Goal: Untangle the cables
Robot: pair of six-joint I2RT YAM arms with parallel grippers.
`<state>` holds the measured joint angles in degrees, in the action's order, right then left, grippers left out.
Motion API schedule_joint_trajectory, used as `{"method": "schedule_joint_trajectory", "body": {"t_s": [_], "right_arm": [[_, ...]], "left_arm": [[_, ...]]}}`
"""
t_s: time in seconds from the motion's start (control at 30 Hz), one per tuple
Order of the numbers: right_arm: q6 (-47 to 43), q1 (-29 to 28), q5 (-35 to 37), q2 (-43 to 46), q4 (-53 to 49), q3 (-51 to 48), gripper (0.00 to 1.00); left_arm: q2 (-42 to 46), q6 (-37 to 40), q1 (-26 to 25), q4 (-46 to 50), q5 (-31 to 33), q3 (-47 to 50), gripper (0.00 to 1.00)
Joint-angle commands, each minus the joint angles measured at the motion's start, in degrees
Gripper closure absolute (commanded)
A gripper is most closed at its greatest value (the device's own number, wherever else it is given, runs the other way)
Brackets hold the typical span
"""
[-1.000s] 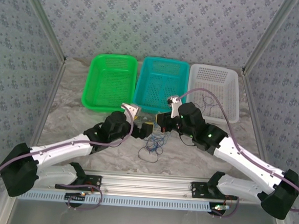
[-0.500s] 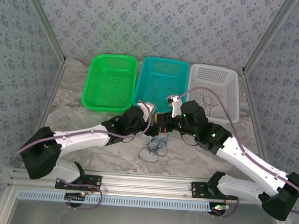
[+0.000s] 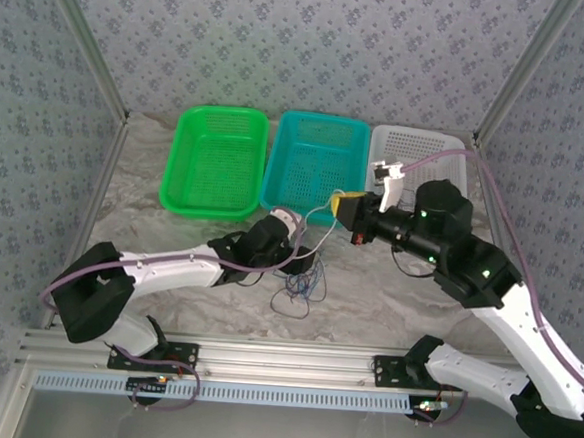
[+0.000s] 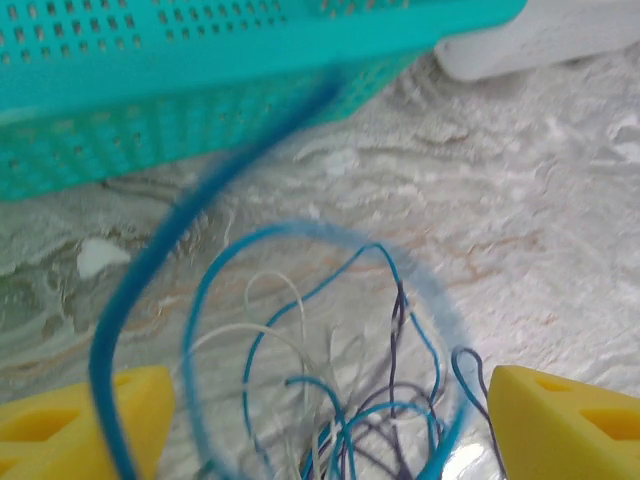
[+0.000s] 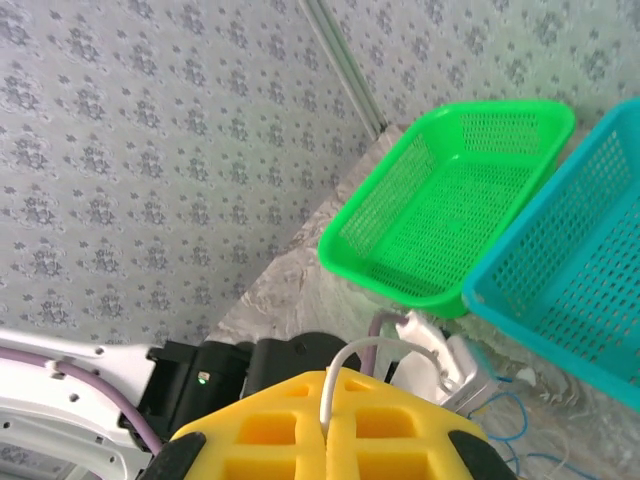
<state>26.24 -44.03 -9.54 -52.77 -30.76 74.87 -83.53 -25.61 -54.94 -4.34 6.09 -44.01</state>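
The cables (image 3: 301, 282) lie as a small tangle of thin blue, white and dark loops on the table, in front of the teal basket. My left gripper (image 3: 300, 264) hangs right over the tangle. In the left wrist view my left gripper (image 4: 320, 430) is open, and the blue, white and dark cables (image 4: 340, 400) lie between its yellow fingertips (image 4: 95, 420). My right gripper (image 3: 345, 205) is raised to the right of the tangle. It is shut on a white cable (image 5: 328, 398) that arcs down (image 3: 319, 217) toward the tangle.
Three baskets stand in a row at the back: green (image 3: 172, 171), teal (image 3: 319, 117) and white (image 3: 418, 133). The teal basket's wall (image 4: 200, 100) is close behind the tangle. Marbled table surface lies open to the left and right front.
My right gripper has lifted and drawn back to the right, pulling the white cable up. The left arm has come down over the tangle, and its jaws have narrowed a little.
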Motion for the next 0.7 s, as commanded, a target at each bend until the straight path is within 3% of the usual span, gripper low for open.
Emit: {"method": "schedule_joint_trajectory", "body": {"t_s": [0.0,0.33,0.57,0.67], "right_arm": [[-3.05,0.78,-0.48,0.68,-5.92,3.07,1.0],[-7.63,2.77,-0.91,-0.1,-9.02,2.65,1.0],[-9.04,7.51,-10.09,0.4,-7.73,0.79,1.0],[-10.15,9.23,-13.88,0.41,-7.58,0.8,1.0]], "left_arm": [[2.72,-1.11,-0.52,0.47,2.38,1.33,0.18],[10.84,-1.56,-0.52,-3.28,6.96,6.15,0.16],[19.98,0.75,-0.52,0.06,10.18,7.62,0.13],[23.91,3.28,-0.52,-1.92,7.62,8.37,0.11]]}}
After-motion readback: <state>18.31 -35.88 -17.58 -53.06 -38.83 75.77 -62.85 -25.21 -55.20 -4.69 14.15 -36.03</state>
